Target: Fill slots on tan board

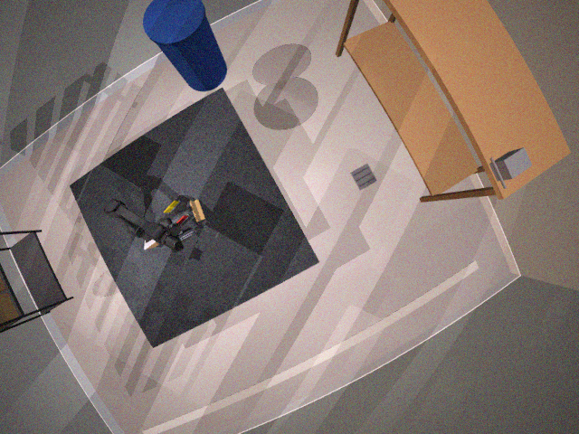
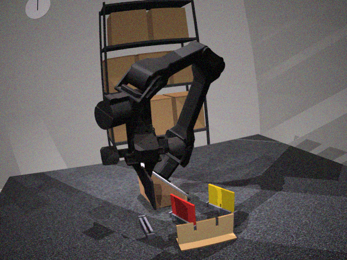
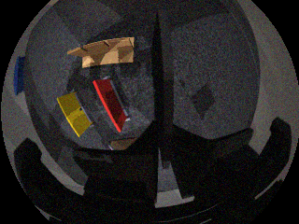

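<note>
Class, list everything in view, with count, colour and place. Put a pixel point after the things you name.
tan board (image 1: 198, 211) (image 2: 205, 231) (image 3: 109, 52): one, standing on mat (image 1: 186, 303) (image 2: 266, 223) (image 3: 215, 51)
red board (image 1: 181, 219) (image 2: 183, 208) (image 3: 109, 103): one, upright, holder
yellow board (image 1: 171, 206) (image 2: 225, 197) (image 3: 72, 109): one, upright, holder
holders (image 2: 145, 226): three, grey, one vacant
wedge-like block (image 1: 150, 244) (image 2: 165, 195) (image 3: 123, 143): one, tan, white edge, mat
mat: one, dark
cylinder (image 1: 196, 56) (image 3: 19, 76): one, blue, off mat
table (image 1: 505, 84): one, orange-brown
box (image 1: 514, 163): one, grey, tabletop
grate (image 1: 363, 176): one, grey, floor
shelf unit (image 1: 51, 270) (image 2: 206, 120): one, black
cartons (image 2: 168, 23): several, brown, shelved
clock (image 2: 37, 12): one, pale, wall
arm (image 1: 145, 226) (image 2: 193, 103): one, black
gripper (image 2: 153, 205) (image 3: 159, 123): one, black, shut on something thin, unclear

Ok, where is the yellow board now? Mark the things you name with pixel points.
In the exterior view, the yellow board (image 1: 171, 206) (image 2: 221, 197) (image 3: 75, 114) stands right of the red board (image 1: 181, 219) (image 2: 182, 208) (image 3: 110, 105), behind the tan board (image 1: 197, 211) (image 2: 205, 231) (image 3: 109, 52).
</note>
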You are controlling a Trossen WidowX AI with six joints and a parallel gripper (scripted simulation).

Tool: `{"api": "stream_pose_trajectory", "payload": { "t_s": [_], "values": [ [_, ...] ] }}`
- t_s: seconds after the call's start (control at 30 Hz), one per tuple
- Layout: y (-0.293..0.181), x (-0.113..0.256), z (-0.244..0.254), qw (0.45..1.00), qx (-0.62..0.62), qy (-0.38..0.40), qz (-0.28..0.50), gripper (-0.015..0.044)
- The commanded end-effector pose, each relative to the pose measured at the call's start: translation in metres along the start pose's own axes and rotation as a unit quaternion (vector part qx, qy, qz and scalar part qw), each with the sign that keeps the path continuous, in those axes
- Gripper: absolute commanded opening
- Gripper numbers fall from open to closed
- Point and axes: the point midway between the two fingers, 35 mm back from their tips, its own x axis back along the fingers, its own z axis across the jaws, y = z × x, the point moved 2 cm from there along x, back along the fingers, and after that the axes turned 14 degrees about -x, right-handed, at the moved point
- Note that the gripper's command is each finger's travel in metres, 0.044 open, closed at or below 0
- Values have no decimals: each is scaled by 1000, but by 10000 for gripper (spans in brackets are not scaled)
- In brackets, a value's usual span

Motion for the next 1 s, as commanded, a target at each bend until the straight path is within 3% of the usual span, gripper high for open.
{"api": "stream_pose_trajectory", "payload": {
  "t_s": [0.0, 0.97],
  "values": [
    [6, 2, 5, 1000, -1, -2, -3, 0],
    [48, 6, 59, 1000, -29, 6, -10, 0]
  ]
}}
